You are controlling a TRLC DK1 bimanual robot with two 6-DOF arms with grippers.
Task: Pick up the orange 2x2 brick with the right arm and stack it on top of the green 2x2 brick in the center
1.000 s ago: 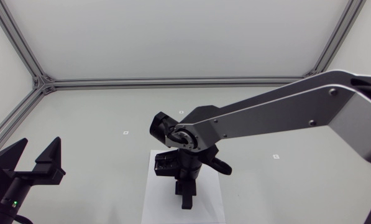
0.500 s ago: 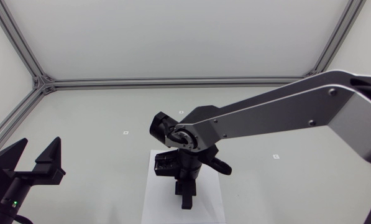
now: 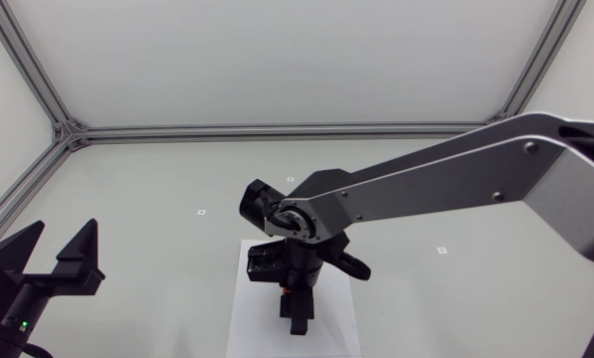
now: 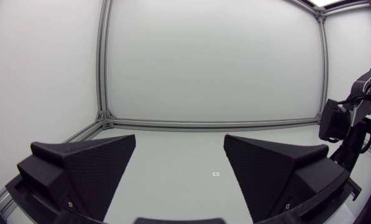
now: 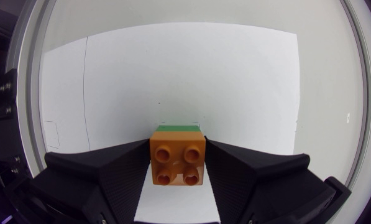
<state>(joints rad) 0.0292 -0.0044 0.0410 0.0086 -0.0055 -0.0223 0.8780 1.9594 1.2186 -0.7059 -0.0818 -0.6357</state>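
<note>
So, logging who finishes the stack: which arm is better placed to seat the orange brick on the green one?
Right: the right pincer is shut on the orange brick, directly over the green brick. The left pincer sits open and empty, far aside.

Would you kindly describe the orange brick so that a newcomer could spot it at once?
Find the white sheet at the table's middle, where the right arm comes in. The orange brick sits over that sheet, between the jaws of the right gripper. It is the only orange thing, square with four round studs, and the green brick peeks out just ahead of it.
</note>
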